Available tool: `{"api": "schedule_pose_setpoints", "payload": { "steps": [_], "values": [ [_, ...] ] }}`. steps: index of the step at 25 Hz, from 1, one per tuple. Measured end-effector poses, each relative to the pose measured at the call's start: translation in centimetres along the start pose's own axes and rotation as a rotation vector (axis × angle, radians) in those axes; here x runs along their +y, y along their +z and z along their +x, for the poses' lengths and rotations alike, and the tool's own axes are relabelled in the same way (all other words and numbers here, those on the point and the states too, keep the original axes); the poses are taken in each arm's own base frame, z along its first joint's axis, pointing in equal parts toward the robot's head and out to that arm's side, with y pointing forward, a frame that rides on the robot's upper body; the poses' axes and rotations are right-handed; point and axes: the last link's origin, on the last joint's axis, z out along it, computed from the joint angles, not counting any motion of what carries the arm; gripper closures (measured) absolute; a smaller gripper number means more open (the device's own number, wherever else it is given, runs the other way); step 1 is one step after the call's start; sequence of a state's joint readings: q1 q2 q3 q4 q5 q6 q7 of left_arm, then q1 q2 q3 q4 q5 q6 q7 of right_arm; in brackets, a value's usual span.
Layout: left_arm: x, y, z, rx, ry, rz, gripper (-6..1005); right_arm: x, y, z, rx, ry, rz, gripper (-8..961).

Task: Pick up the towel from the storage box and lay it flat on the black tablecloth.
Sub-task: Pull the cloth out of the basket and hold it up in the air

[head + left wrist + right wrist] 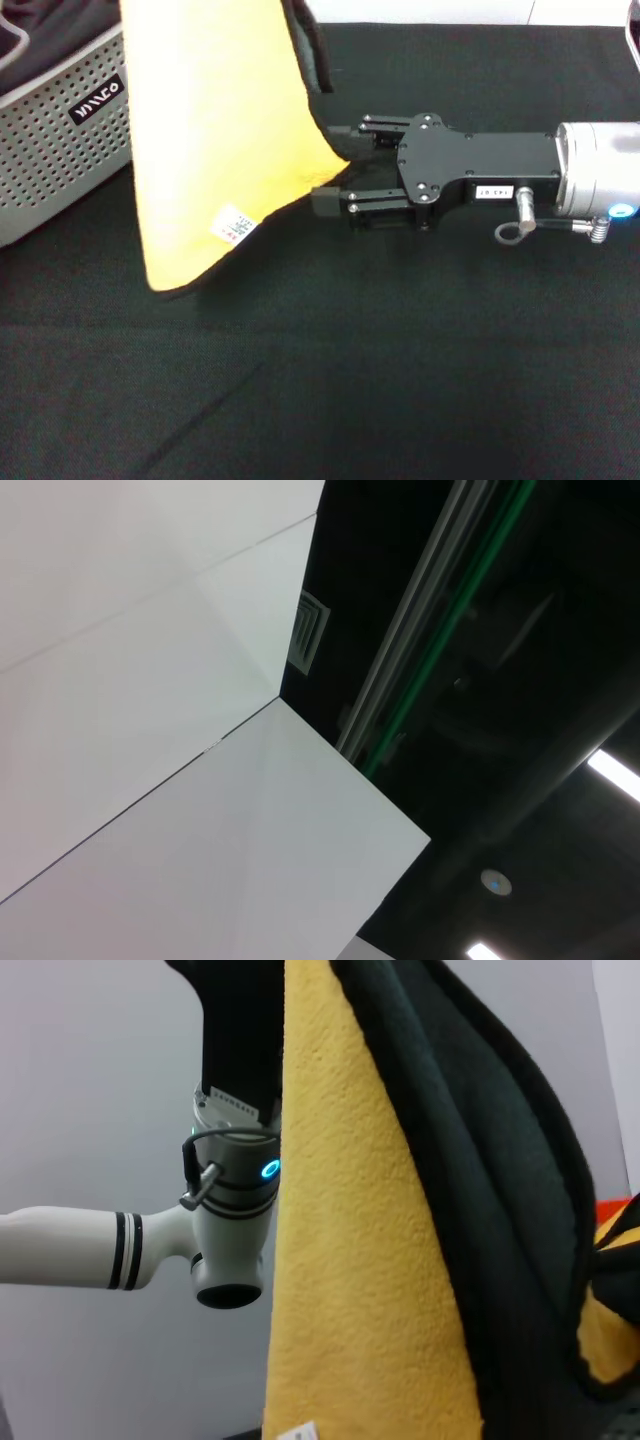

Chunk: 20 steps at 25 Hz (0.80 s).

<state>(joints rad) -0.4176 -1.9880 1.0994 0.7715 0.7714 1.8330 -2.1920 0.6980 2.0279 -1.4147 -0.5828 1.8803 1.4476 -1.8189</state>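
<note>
Black tablecloth (pixel 400 380) | yellow towel (pixel 215 130) hanging, white label | right gripper (pixel 335 172) fingers open at its edge

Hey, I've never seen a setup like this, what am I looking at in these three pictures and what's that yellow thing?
This is a two-armed robot. The head view looks down at a table covered by a black tablecloth. The yellow thing is a towel, hanging up off the cloth; its top is out of frame. The right gripper reaches in from the right, its fingers at the towel's lower edge. A grey storage box stands at the far left. The right wrist view shows the towel close up, yellow with a dark reverse, and the left arm behind it. The left wrist view shows only ceiling and walls.
</note>
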Motion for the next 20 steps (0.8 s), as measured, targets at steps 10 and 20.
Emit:
{"api": "schedule_pose_setpoints", "payload": {
  "steps": [10, 20],
  "values": [
    [0.26, -0.72, 0.28, 0.027, 0.014, 0.012, 976, 0.39, -0.38, 0.47, 0.004, 0.013, -0.009, 211],
    [0.34, -0.63, 0.32, 0.024, 0.018, 0.008, 975, 0.31, -0.29, 0.65, 0.028, 0.012, -0.011, 418]
  ]
}}
